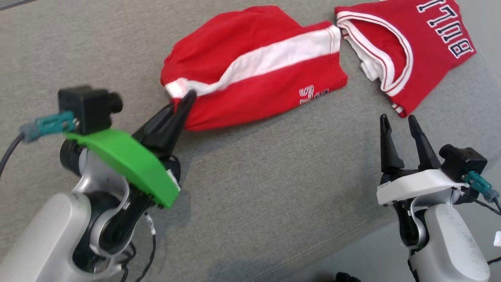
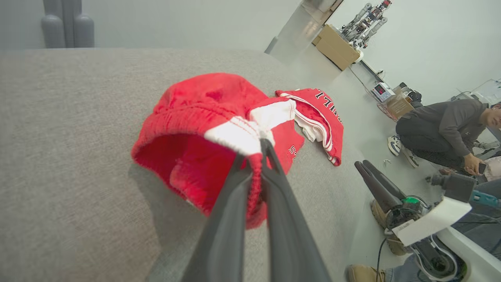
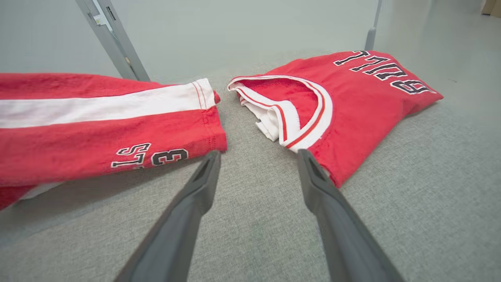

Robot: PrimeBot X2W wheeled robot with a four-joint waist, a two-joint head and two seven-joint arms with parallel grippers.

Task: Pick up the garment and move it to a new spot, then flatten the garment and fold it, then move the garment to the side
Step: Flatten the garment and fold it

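Shorts (image 1: 254, 74), red with a white stripe, hang with the waistband end lifted off the grey surface (image 1: 274, 188) beside the jersey (image 1: 426, 51). Your left gripper (image 1: 187, 98) pinches their waistband corner. The left wrist view adds the band bunched between the closed fingers (image 2: 231, 203), gaping like a mouth. Your right gripper (image 1: 398, 118) stands wide and empty near the jersey's edge. Its wrist view shows the narrow gap between the garments.

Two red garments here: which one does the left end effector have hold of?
The shorts with the wide white stripe, pinched at the waistband by the left end effector. The lettered jersey lies free beside them.
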